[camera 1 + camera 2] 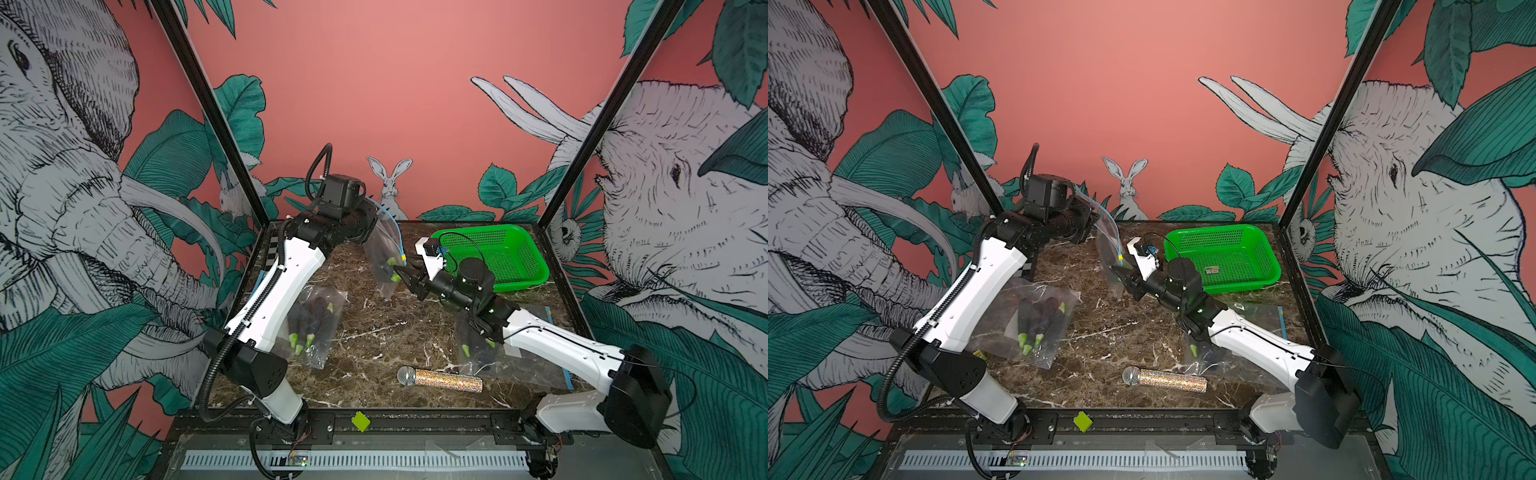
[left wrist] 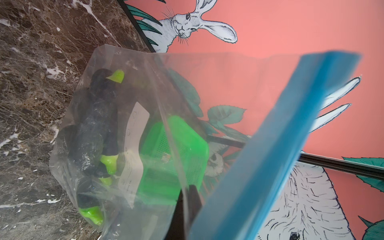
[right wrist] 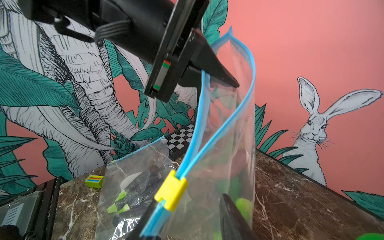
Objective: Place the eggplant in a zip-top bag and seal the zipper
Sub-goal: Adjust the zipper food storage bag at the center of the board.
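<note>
Eggplants [image 2: 97, 116], dark with bright green stems, sit low in a clear zip-top bag [image 1: 384, 266] that hangs above the marble table [image 1: 374, 332] at the centre of both top views, a little toward the back. The left gripper [image 3: 220, 76] is pressed together on the bag's blue zipper edge and holds it up from the top. The right gripper [image 1: 401, 272] comes in from the right with its claw spread, one finger on each side of the bag's edge, just beside the yellow slider [image 3: 171, 192]. Between the slider and the left gripper the two blue tracks stand apart; on the slider's other side they run joined. Just behind the right arm [image 1: 548, 336], at right centre, stands a green basket [image 1: 498, 253]. A second bag of eggplants [image 1: 316, 328] lies flat at left centre, partly covered by the left arm [image 1: 282, 291], and a third bag [image 1: 473, 365] lies under the right arm. A glittery microphone [image 1: 436, 379] lies near the front edge, well apart from both grippers. A small yellow-green block [image 1: 360, 421] rests on the front rail.
</note>
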### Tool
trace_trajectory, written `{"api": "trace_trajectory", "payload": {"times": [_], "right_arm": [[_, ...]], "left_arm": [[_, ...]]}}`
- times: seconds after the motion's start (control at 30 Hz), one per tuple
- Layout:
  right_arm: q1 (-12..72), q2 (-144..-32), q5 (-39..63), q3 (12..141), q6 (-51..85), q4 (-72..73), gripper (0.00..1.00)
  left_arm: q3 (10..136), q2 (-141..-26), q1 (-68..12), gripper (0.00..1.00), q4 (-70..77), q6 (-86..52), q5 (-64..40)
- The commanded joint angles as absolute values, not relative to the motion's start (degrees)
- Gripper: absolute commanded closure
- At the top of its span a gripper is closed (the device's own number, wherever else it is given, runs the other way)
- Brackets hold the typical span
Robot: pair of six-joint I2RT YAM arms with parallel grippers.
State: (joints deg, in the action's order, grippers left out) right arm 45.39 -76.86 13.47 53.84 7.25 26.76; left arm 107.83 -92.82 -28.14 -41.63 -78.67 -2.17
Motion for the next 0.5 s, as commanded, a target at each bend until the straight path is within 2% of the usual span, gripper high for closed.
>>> {"api": "trace_trajectory", "payload": {"times": [0.0, 0.3, 0.4, 0.47], "right_arm": [[45.6, -75.7, 11.7, 53.6, 6.9, 30.3, 0.58], [45.6, -75.5, 10.1, 53.0, 6.4, 32.4, 0.64], [45.5, -75.9, 10.0, 53.0, 6.2, 33.0, 0.71], [45.5, -75.9, 9.4, 52.8, 6.2, 33.4, 0.82]], "left_arm": [[107.7, -90.7, -28.3, 1.0, -40.2, -79.6, -2.1], [107.4, -90.6, -28.2, 1.0, -39.9, -79.7, -2.2], [107.2, -90.6, -28.2, 1.0, -39.5, -79.8, -2.4], [107.0, -90.5, -28.2, 1.0, -39.2, -79.9, -2.6]]}}
